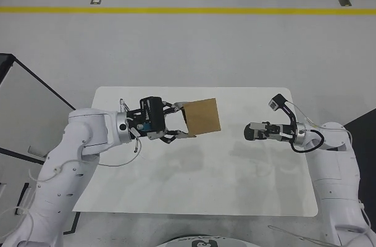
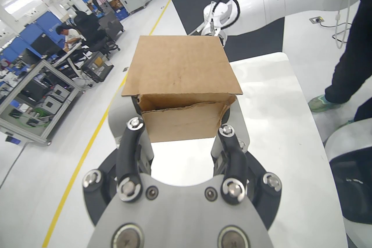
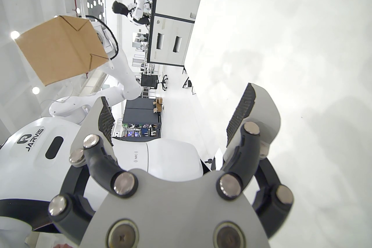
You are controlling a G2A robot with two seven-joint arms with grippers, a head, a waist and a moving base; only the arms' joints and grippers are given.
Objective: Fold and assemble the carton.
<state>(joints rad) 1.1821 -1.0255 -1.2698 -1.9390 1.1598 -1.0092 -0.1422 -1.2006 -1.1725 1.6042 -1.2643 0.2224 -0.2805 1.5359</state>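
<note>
A brown cardboard carton (image 1: 202,117) hangs above the white table (image 1: 206,185), folded into a box shape. My left gripper (image 1: 178,123) is shut on the carton at its near end, one finger on each side wall. In the left wrist view the carton (image 2: 180,71) shows a top panel with a torn-edged flap folded under it. My right gripper (image 1: 248,131) stands open above the table to the right of the carton, apart from it, nothing between its fingers (image 3: 247,109). From the right wrist view the carton (image 3: 61,48) is seen farther off, held by the other arm.
The white table's right edge (image 1: 308,179) lies under my right arm. A black-framed panel (image 1: 15,105) stands off the table's left side. A yellow line (image 1: 188,10) runs across the floor at the back. A person's leg (image 2: 345,66) stands beside the table.
</note>
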